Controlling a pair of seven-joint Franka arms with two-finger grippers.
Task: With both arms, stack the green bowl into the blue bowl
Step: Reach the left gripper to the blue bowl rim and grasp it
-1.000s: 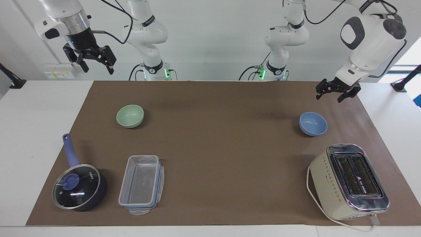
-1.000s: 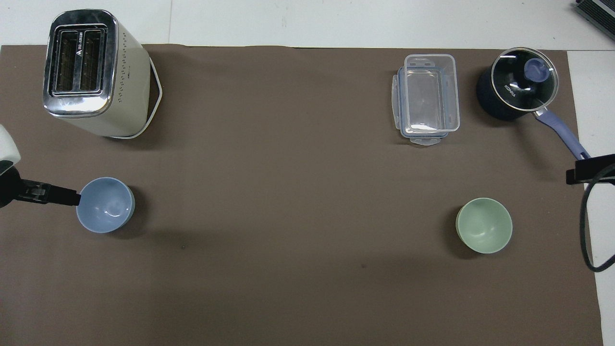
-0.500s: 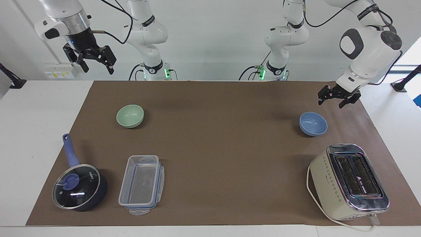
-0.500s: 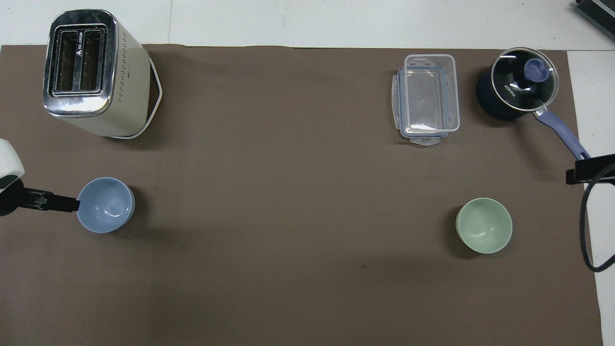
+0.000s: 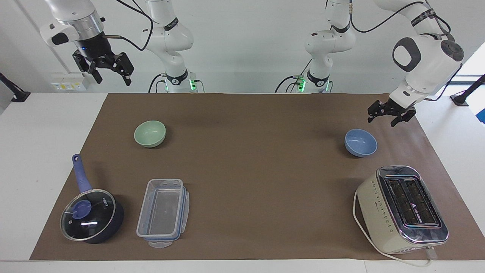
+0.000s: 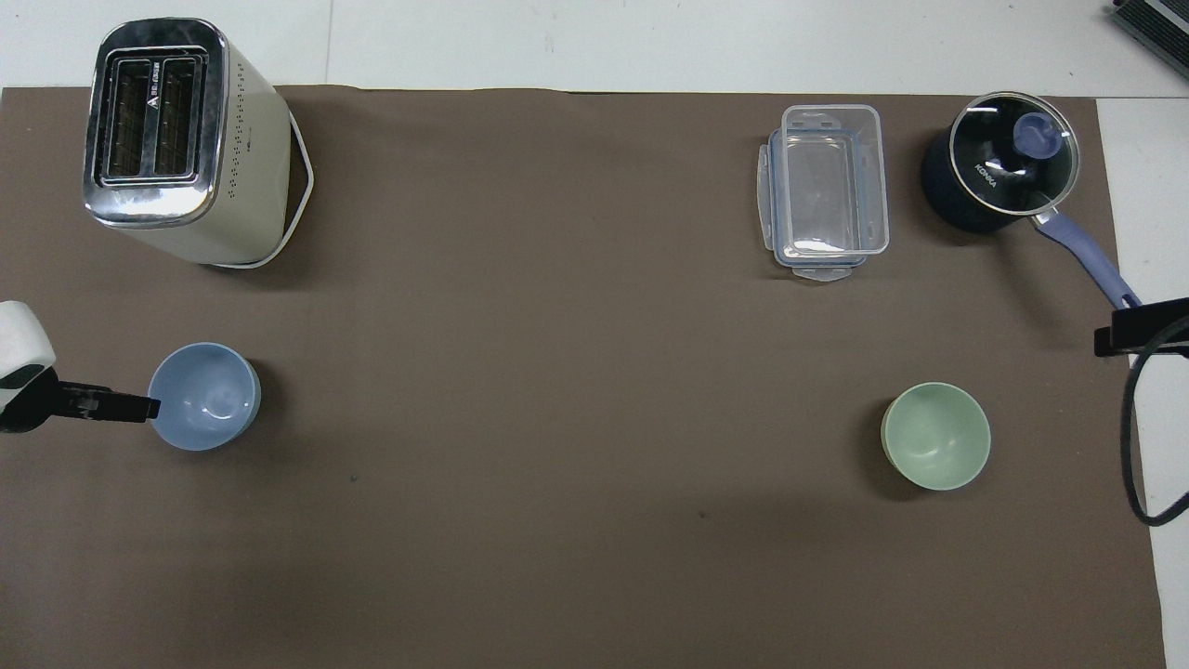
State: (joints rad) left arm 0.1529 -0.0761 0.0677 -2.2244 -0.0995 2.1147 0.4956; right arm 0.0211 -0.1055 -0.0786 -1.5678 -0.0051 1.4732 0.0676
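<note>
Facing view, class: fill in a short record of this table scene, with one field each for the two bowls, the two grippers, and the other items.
green bowl: upright, empty, toward the right arm's end
blue bowl: upright, empty, toward the left arm's end, nearer the robots than the toaster
left gripper: open, low, beside the blue bowl, not touching
right gripper: open, raised high, holding nothing
other items: lidded saucepan, clear container, toaster
stacking: not yet done

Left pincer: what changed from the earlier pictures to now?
The left pincer, open and empty, sank a little toward the blue bowl without touching it. The right pincer waits, raised and open. The green bowl and the blue bowl stayed in place.
</note>
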